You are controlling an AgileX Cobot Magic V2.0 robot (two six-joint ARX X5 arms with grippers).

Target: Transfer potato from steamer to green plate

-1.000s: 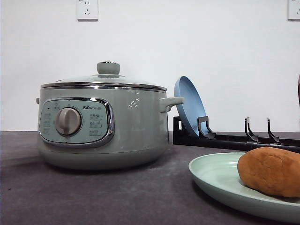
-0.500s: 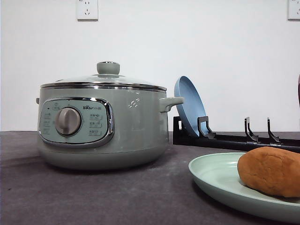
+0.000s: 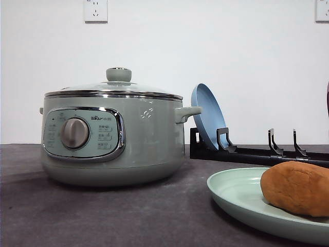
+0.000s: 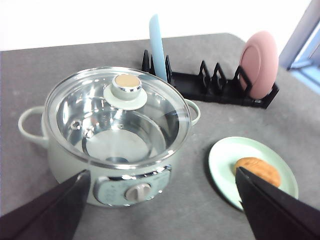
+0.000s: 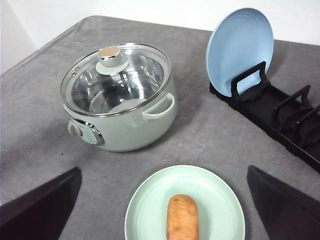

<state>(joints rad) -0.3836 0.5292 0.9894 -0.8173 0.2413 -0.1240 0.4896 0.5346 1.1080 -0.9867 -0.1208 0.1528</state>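
You are looking at a dark grey table (image 3: 103, 216) with a matte, slightly felted surface, set against a plain white wall (image 3: 205, 51) that carries two sockets (image 3: 95, 10) high up.

On the left side of the table stands the steamer (image 3: 113, 139), its control panel and dial facing you. Its glass lid (image 5: 116, 75) is on, knob up, and through the glass you can see a bare steel interior with nothing lying in it.

The potato (image 5: 182, 217) lies on the green plate (image 5: 150, 210), which sits on the near right of the table, apart from the steamer. From the right wrist camera the potato rests lengthwise near the plate's middle; in the front view it is cut by the right edge of the picture.

Behind the plate, along the far right, a black dish rack (image 3: 247, 152) runs across the table. A blue plate (image 3: 207, 116) stands on edge in the slot nearest the steamer, leaning close to the steamer's side handle. From the left wrist camera you also see a pink plate (image 4: 258, 64) standing at the rack's far end.

The left pincer (image 4: 160, 210) is spread wide above the table, holding nothing. The right pincer (image 5: 165, 210) is likewise spread wide, with the plate and potato showing between its fingers.
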